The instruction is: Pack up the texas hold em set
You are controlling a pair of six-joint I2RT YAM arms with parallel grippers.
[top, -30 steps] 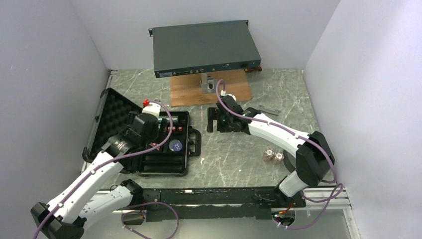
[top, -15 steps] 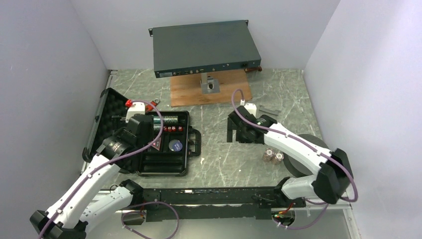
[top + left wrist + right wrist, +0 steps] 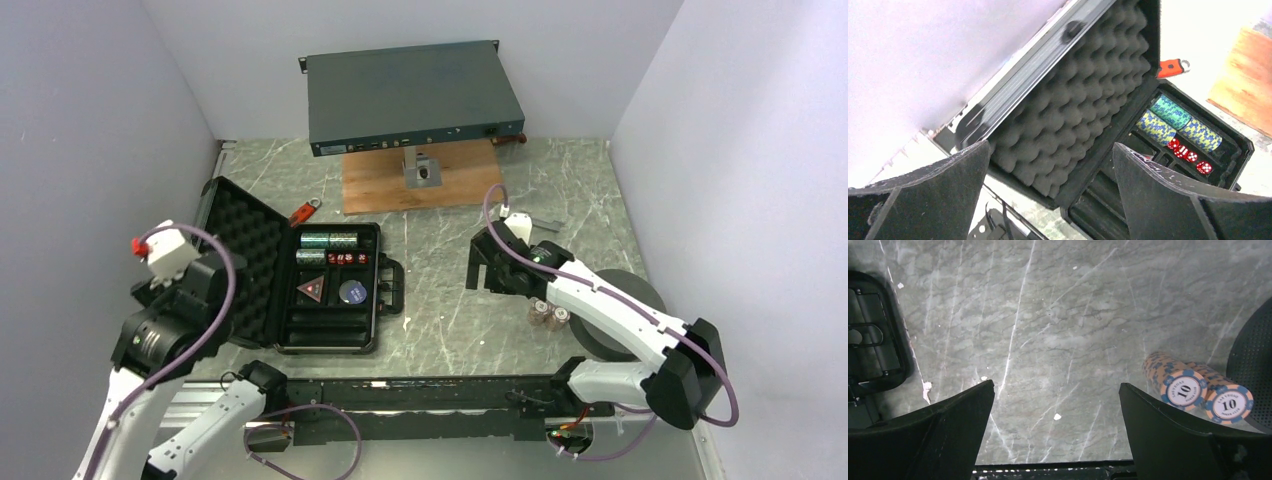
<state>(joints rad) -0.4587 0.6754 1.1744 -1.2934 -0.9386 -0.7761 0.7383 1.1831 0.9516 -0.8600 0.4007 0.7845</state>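
Since both claws hang spread wide and empty, nearness decides it. Right claw (image 3: 1055,390) hovers over bare tabletop (image 3: 1058,315). Two orange chip stacks (image 3: 1198,390) stand upright just off its right finger, touching each other, beside the foam ring (image 3: 1253,365). Their long axes seem to point straight up, though the angle is poor. Case (image 3: 245,265) lies open, well left. Left claw (image 3: 1050,146) faces its lid. Right arm nearer.

Black case (image 3: 325,332), red dice (image 3: 1190,156), blue-green chips (image 3: 1175,119), orange-blue chips (image 3: 1198,388), grey-veined table (image 3: 1073,315).
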